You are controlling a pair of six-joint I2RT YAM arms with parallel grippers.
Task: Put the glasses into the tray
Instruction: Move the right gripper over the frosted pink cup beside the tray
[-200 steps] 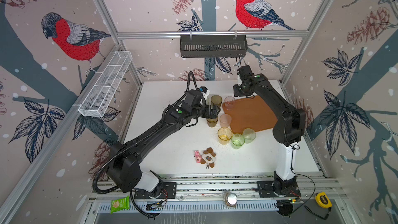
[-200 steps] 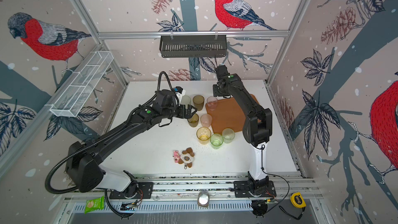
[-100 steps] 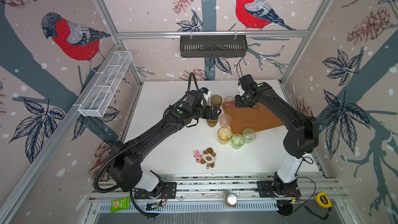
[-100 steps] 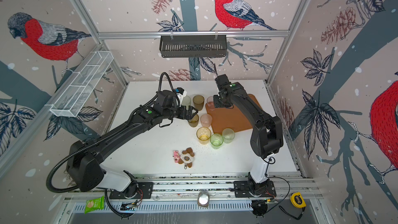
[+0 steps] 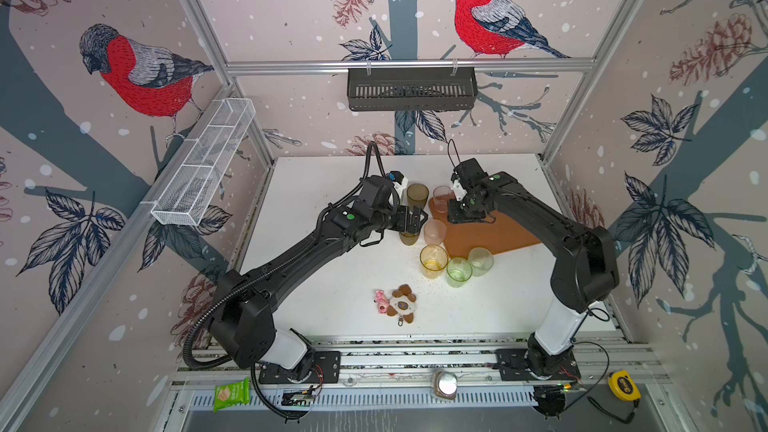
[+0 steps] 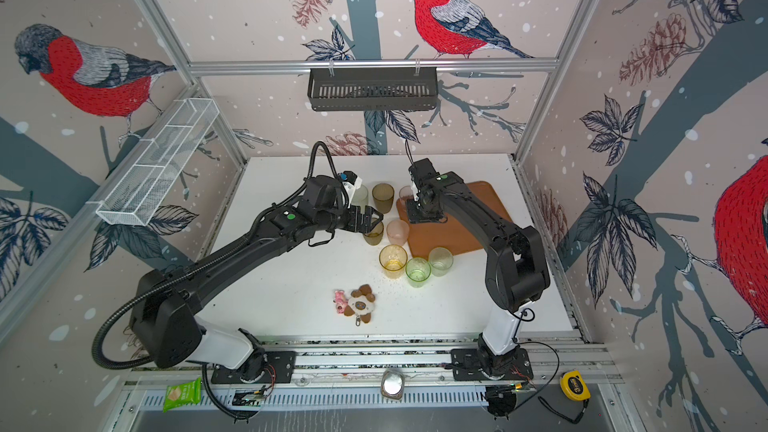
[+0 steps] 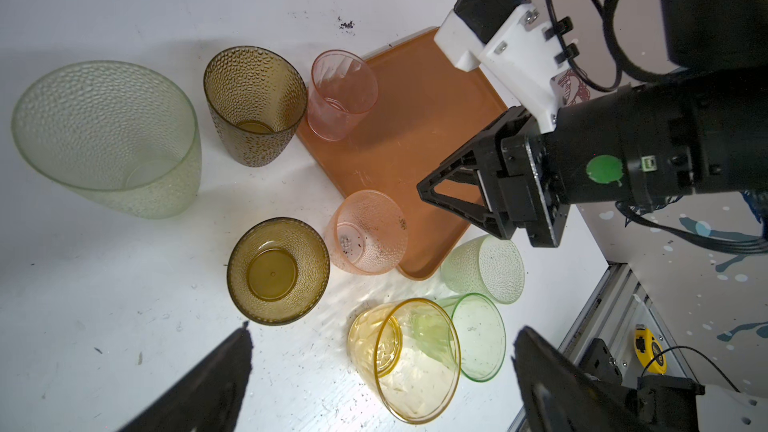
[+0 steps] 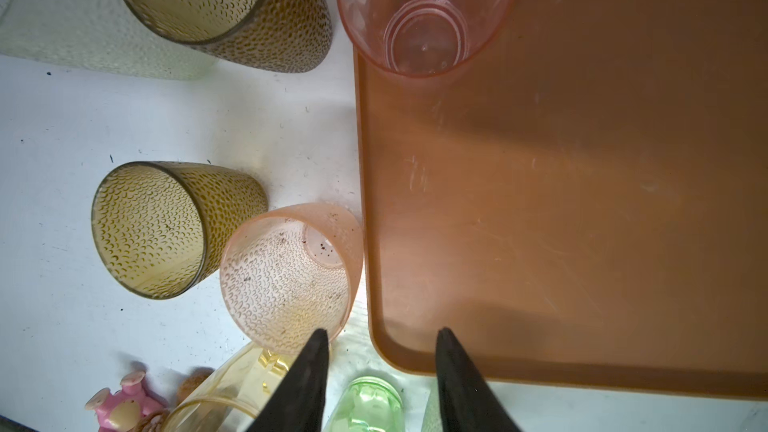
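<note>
Orange-brown tray (image 8: 582, 201) holds only the smooth pink tumbler (image 8: 424, 14), at a corner; seven other glasses (image 7: 278, 272) crowd the table (image 8: 124, 118) beside it. My right gripper (image 8: 382, 331) hovers empty over the tray's edge, jaws partly apart; my left gripper (image 7: 384, 330) gapes wide. Dropping here, a finger could topple the dimpled pink tumbler (image 8: 286, 272).

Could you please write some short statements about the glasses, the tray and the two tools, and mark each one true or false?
1. The smooth pink glass stands inside the tray. True.
2. The right tool holds a glass. False: its jaws are apart with nothing between them, above the tray.
3. The yellow glass stands on the tray. False: it stands on the white table, beside the green glass.
4. The left tool is open and empty. True.
5. The dimpled pink glass stands upright on the table, beside the tray. True.
</note>
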